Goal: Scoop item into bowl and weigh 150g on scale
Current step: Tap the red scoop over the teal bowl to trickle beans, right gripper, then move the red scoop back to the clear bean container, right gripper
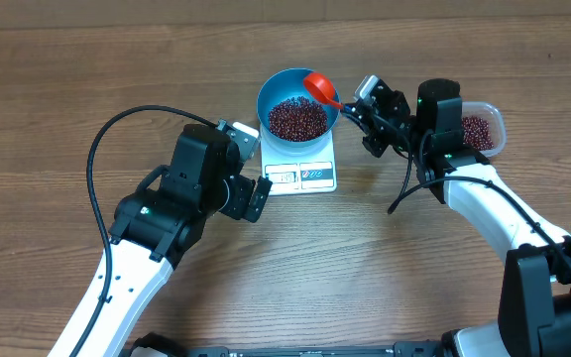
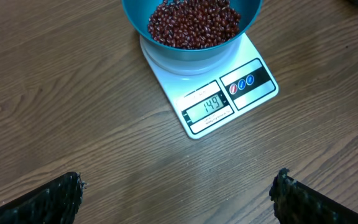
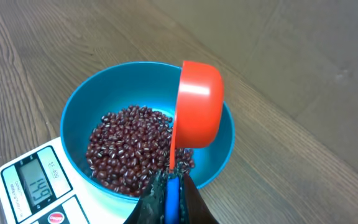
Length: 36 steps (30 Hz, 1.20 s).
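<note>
While the right pincer [image 3: 169, 196] pinches the red scoop [image 3: 197, 106] by its handle over the bowl [image 3: 79, 106], the left pincer [image 2: 176, 190] gapes wide, empty. Dark red beans [image 3: 129, 149] heap in the bowl on the scale [image 2: 257, 93], toward the worktop's [image 1: 48, 99] far edge.

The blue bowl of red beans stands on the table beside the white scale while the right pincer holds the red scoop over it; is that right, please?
Not quite: the blue bowl stands on the white scale, not beside it, as the left wrist view shows. The rest holds: it contains red beans, and the right pincer holds the red scoop over it.
</note>
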Each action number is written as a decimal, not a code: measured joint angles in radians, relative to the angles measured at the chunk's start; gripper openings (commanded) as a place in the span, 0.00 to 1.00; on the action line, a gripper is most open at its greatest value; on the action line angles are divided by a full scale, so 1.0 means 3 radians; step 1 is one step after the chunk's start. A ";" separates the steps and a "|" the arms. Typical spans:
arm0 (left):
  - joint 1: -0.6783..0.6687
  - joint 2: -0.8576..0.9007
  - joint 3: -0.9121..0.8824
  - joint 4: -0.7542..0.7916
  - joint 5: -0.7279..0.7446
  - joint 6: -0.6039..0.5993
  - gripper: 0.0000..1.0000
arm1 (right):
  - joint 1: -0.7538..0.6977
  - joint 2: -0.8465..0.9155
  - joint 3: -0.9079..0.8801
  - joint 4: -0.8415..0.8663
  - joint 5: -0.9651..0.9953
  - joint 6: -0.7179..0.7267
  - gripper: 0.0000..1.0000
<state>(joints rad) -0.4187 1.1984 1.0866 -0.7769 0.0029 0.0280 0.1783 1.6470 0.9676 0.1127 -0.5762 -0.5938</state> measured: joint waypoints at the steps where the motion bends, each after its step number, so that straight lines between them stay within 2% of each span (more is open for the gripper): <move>1: 0.0000 0.0000 0.0000 0.0000 0.0000 0.0000 1.00 | 0.0000 0.0000 0.0000 0.0000 -0.0001 0.0011 0.04; 13: 0.0000 0.0000 0.0000 0.0000 0.0000 0.0001 0.99 | -0.0004 -0.0015 0.0000 0.0008 0.0000 0.0300 0.04; 21: 0.0000 0.0000 0.0000 0.0000 0.0000 0.0000 1.00 | -0.0112 -0.0242 0.0000 -0.0001 0.0013 0.0820 0.04; 28: 0.0000 0.0000 0.0000 -0.0001 0.0000 0.0001 1.00 | -0.0561 -0.0496 0.0000 -0.0300 0.0053 0.1307 0.04; 36: 0.0000 0.0000 0.0000 0.0000 0.0000 0.0000 1.00 | -0.1208 -0.0736 0.0000 -0.1031 0.0168 0.1441 0.04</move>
<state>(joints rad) -0.4187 1.1984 1.0866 -0.7769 0.0029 0.0280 -0.1841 1.4261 0.9676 -0.1967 -0.5259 -0.1616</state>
